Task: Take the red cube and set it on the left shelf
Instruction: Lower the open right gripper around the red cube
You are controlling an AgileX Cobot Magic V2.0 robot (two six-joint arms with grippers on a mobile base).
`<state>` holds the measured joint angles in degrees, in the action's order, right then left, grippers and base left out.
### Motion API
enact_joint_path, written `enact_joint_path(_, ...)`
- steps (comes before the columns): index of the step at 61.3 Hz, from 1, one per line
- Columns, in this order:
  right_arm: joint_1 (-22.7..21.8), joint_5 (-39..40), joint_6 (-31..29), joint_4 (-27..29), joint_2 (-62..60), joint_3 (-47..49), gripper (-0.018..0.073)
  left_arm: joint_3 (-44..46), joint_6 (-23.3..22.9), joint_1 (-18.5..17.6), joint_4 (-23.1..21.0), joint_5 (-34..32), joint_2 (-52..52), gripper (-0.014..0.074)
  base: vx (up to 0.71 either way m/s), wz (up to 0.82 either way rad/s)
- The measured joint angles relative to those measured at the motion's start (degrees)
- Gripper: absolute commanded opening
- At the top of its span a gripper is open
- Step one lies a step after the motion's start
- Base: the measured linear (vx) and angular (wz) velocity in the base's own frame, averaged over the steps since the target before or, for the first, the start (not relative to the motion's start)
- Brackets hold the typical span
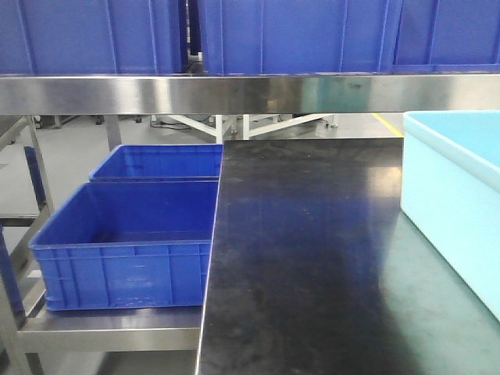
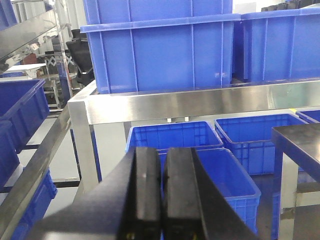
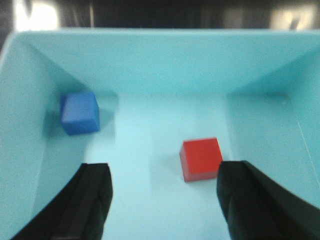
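In the front-facing view, the left shelf (image 1: 234, 94) carries its flat steel front rail across the whole upper frame. The upper blue crates (image 1: 289, 35) stand side by side on the tier above it. Below the rail at far left, a lower tier holds two open-topped crates in file. The near blue crate (image 1: 125, 258) sits in front of the far blue crate (image 1: 160, 162), rims close together, and the inner floor of the near one is in plain view. The near crate's right wall lies just beside the straight left edge of the black worktop (image 1: 312, 258). The worktop stretches back to a band of open space under the rail, where grey floor shows. At the right a pale cyan bin (image 1: 457, 195) sits on the worktop, its long wall bounding that side.

In the left wrist view, the left gripper (image 2: 161, 152) has its black fingers pressed together with only a thin seam between them. It is raised before the shelf's steel corner post and rail, with crates above and below. A corner of the worktop juts in at the right.

In the right wrist view, inside the bin, a blue cube (image 3: 80, 113) lies near the left wall toward the back. The red cube (image 3: 201, 159) rests on the bin floor, right of centre. The right gripper (image 3: 162, 170) is spread wide over that floor, with the red cube just inside its right finger. Blur hides whether they touch.
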<state>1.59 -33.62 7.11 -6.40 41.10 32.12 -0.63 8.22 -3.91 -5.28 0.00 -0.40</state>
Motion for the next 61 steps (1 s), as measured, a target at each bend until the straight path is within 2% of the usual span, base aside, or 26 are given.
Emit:
enact_joint_path(14,0.0,-0.83,0.0,-1.88,0.0,0.0,0.0572,0.0,0.0,0.0,0.0,0.0,0.0,0.0106,0.0,0.0)
enact_joint_path(51,0.0,-1.7,0.0,-2.01,6.61,2.04,0.0571,0.0,0.0,0.0,0.0,0.0,0.0,0.0106,0.01,0.04)
enact_joint_path(61,-2.23,-1.7,0.0,-2.01,8.42,2.8,0.0571,0.0,0.0,0.0,0.0,0.0,0.0,0.0106,0.0,0.0)
